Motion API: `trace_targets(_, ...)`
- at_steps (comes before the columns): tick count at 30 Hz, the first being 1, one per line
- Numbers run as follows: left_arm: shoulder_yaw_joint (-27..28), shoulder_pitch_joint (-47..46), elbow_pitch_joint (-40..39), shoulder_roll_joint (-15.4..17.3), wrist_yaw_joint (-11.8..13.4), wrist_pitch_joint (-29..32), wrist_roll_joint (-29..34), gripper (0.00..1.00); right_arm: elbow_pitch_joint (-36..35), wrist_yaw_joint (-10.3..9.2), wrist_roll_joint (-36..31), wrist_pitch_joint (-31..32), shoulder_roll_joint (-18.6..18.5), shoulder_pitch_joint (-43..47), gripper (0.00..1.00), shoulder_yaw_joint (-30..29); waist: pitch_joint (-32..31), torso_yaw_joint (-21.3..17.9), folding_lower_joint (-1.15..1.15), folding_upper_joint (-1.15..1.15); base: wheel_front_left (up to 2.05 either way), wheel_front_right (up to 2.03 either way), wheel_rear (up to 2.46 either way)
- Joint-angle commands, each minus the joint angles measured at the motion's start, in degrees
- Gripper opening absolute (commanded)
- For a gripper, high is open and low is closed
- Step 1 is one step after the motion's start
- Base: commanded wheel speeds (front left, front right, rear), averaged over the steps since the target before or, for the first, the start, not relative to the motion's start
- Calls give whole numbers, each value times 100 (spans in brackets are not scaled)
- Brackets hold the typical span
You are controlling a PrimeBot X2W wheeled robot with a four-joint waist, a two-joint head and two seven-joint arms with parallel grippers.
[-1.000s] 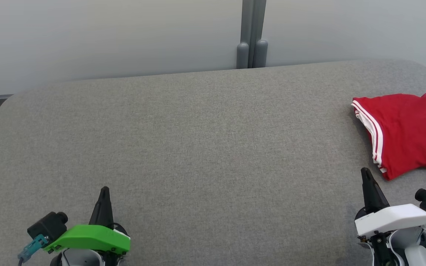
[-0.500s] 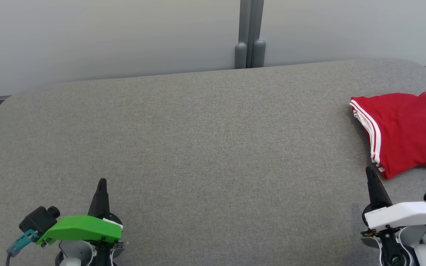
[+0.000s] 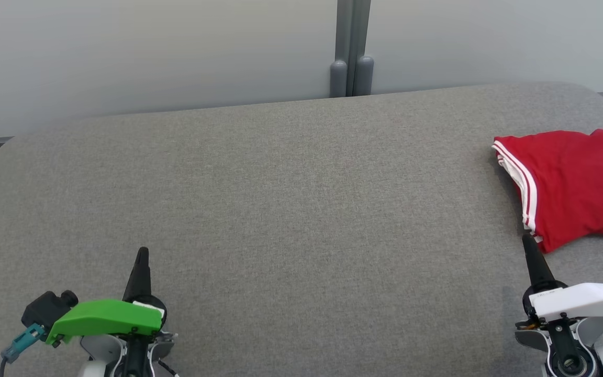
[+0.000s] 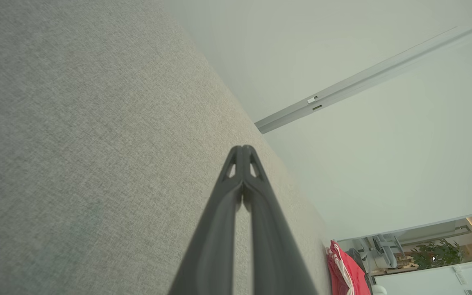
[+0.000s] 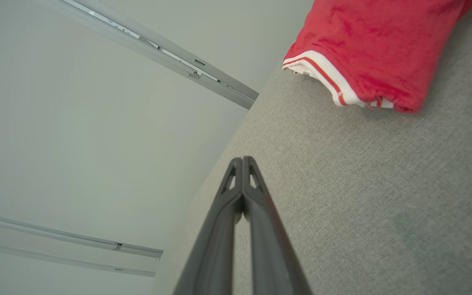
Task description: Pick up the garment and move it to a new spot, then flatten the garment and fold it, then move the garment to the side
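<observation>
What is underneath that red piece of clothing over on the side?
The red garment lies on the gray fabric surface, which shows along its near and left edges. Anything beneath its layers is covered, and its right part runs out of the head view.

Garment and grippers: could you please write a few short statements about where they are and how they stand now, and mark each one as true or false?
1. The red garment lies near the right end of the grey fabric surface. True.
2. The jaws of the left gripper stand wide open. False: they are shut on nothing.
3. The right gripper holds the garment by its striped edge. False: its jaws are shut on nothing, clear of the garment.
4. The garment has white stripes along one edge. True.
5. The garment lies nearer to the right gripper than to the left gripper. True.
</observation>
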Motion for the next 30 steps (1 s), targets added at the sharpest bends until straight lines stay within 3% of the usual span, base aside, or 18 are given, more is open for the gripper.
trace_targets(1, 44, -186, -21, -19, -70, 38, -158, 0, -21, 2, 164, 30, -35, -131, 0, -40, 0, -3, 0, 0, 0, 0, 0)
trace_targets(30, 253, -412, 78, -67, -269, 390, -1549, 0, 133, 3, 1693, 423, -47, -260, 0, -296, -3, -76, 0, 0, 0, 0, 0)
